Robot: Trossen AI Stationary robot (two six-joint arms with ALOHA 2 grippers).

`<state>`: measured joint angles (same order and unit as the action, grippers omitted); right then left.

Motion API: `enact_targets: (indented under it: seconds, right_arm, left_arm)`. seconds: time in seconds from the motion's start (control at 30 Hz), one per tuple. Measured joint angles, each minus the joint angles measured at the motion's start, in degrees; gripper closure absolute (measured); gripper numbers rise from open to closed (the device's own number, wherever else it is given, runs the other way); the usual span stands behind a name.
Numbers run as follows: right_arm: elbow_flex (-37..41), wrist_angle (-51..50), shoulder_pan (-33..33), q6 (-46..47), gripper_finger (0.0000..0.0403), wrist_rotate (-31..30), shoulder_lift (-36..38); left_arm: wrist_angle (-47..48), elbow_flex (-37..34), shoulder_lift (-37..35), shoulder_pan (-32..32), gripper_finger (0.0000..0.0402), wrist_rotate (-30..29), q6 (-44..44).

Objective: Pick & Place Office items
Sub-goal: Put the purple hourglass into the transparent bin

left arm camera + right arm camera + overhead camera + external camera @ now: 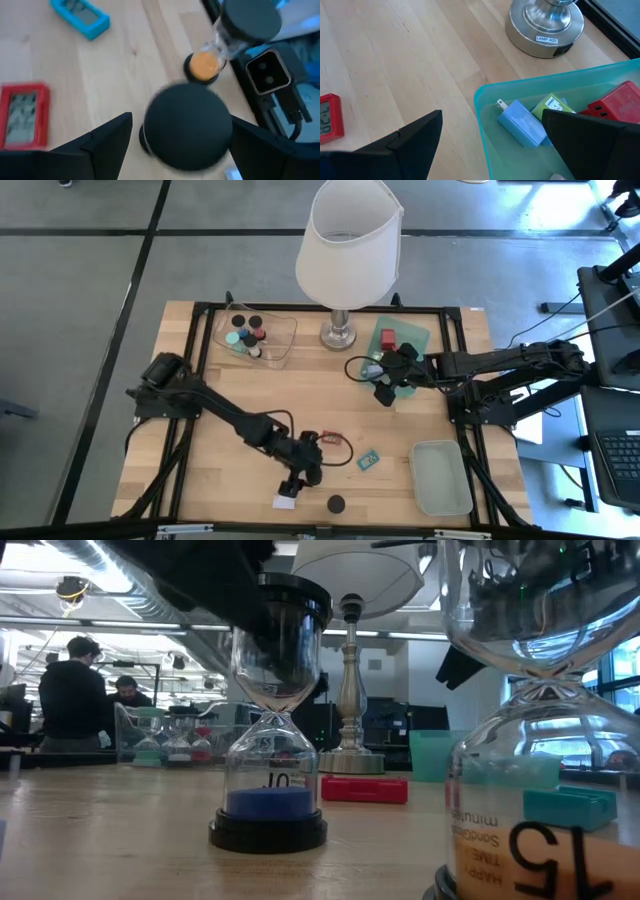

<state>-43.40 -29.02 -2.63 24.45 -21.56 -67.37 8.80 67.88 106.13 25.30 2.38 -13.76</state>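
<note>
The lamp (347, 240) stood at the table's far middle. The right gripper (388, 387) hung wide open over the green tray (420, 330). Near the front edge, the left gripper (291, 483) straddled a black-capped hourglass (187, 125), jaws wide, not touching.

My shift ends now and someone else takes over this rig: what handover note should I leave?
Left gripper: open, fingers either side of the blue-sand timer at the table's front, not gripping.
Right gripper: open, holding nothing, over the green tray edge, beside the lamp.
Already in trays: several sand timers in the clear tray; blue plug, green piece and red block in the green tray.
Left: blue-sand timer, orange-sand timer, small red timer and small teal timer, all loose on the table. Nothing seen in the pale tray.
</note>
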Motion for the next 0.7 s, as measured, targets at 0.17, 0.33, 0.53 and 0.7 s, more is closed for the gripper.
enact_targets:
  seconds: [0.17,0.33,0.53,0.7]
  right_arm:
    - [0.00,-0.12,0.00,-0.01,0.0058,0.00,0.00]
    - [0.00,-0.13,0.00,-0.54,0.0058,0.00,0.00]
    - [0.00,-0.13,0.00,-0.68,0.0058,0.00,0.00]
    - [0.00,-0.09,0.00,-0.68,0.0058,0.00,-0.01]
  left_arm:
    - [-1.33,0.00,0.21,-1.29,0.0095,2.07,3.25]
    - [-1.33,0.00,0.21,-1.33,0.0096,1.46,3.95]
    - [-1.40,0.00,0.21,-0.98,0.0140,1.39,4.36]
    - [-2.16,0.00,0.21,-0.59,0.0199,1.70,6.13]
